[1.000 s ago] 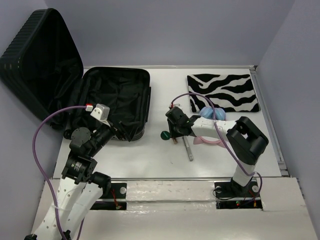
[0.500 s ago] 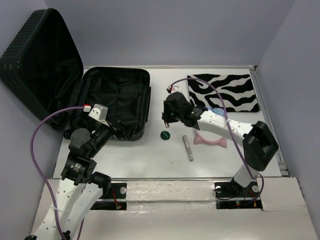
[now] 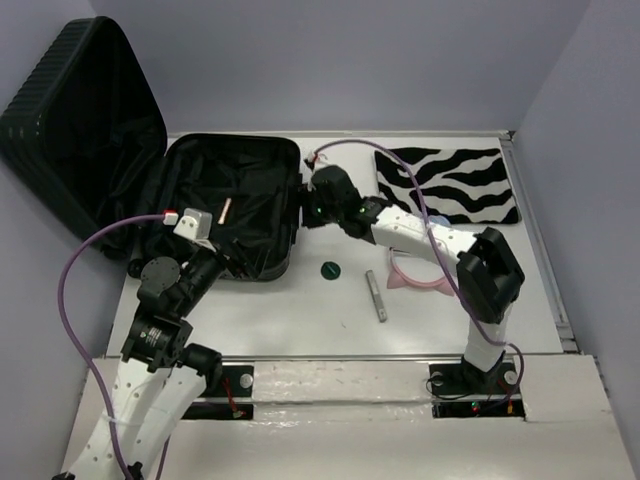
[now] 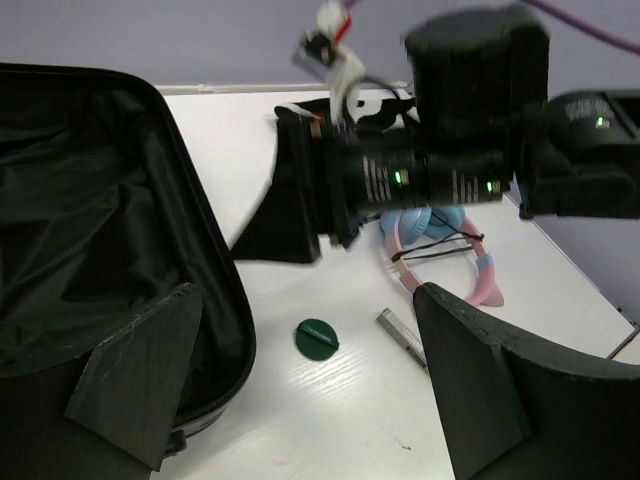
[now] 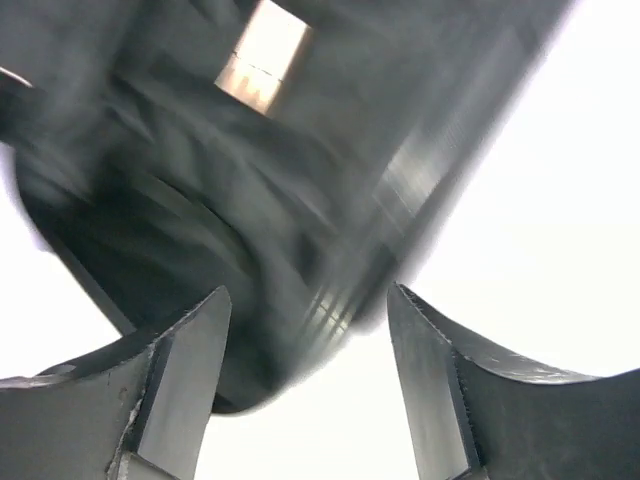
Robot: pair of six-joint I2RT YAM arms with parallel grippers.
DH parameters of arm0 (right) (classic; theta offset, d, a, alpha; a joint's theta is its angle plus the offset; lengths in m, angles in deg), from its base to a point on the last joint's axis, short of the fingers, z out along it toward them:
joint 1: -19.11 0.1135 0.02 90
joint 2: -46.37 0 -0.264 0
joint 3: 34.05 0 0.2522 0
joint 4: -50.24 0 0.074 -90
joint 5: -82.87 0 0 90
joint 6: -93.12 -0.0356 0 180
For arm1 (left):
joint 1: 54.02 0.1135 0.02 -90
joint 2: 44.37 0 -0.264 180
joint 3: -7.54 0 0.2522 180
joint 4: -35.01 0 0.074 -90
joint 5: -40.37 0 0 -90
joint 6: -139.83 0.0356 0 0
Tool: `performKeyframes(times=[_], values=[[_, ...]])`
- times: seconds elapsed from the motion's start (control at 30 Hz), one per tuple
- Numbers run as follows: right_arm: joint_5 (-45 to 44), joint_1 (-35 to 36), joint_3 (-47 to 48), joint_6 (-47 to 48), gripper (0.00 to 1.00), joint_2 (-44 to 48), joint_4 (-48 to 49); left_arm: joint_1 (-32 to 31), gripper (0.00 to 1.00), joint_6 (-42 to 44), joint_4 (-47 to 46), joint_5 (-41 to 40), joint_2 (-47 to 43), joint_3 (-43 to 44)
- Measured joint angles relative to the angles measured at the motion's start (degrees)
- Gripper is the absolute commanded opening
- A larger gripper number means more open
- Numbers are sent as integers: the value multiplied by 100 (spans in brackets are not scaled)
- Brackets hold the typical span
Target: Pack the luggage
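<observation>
A flat zebra-striped pouch (image 3: 450,185) was observed at the far right of the white table (image 3: 300,310). A round green disc (image 3: 329,269) was noted near the table's middle. A short silver bar (image 3: 376,296) was recorded to its right, closer to the near edge and apart from it. A pink hoop-shaped item (image 3: 420,278) was seen beside the bar, with a light blue item (image 4: 455,217) at its far side, identity not determined. A small pale stick (image 3: 223,209) was noted in the air over the luggage (image 3: 294,175).

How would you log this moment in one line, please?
luggage: open, small pale item in the air over it | right gripper: open, empty, at luggage rim | left gripper: open, empty | green disc, metal bar: on table
</observation>
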Motion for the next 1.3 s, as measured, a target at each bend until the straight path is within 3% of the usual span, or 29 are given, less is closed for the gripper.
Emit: performKeyframes(times=[0.17,0.37,0.47,0.5,0.63,0.8,1.03,1.07,1.1,1.17,1.2,1.3], values=[[-498,0,-2098,90,69,817,-197,0,99,-2,-2,2,-9,0],[-728,26,-2861,155,66,798,-584,22,99,-7,-4,13,11,0],[-807,114,-2844,203,45,557,-529,24,99,-7,-4,13,37,0],[-837,160,-2782,197,31,507,-518,35,99,-7,-4,13,48,0],[-1003,225,-2586,219,7,282,-431,59,99,-9,-4,15,72,0],[-1174,247,-2605,223,7,431,-516,59,99,-9,-7,20,74,0],[-1025,256,-2140,363,7,1478,-581,59,99,-11,-7,31,74,0],[-903,262,-1867,374,13,1471,-597,59,99,-11,-9,28,74,0],[-765,262,-1320,369,44,1338,-542,59,99,-13,-7,17,74,0],[-437,262,-507,304,73,940,-299,59,99,-13,-4,-9,74,0],[-310,262,-39,271,82,699,-190,59,99,-13,-2,-28,74,0],[-149,262,671,264,82,138,107,59,99,-13,13,-59,74,0]])
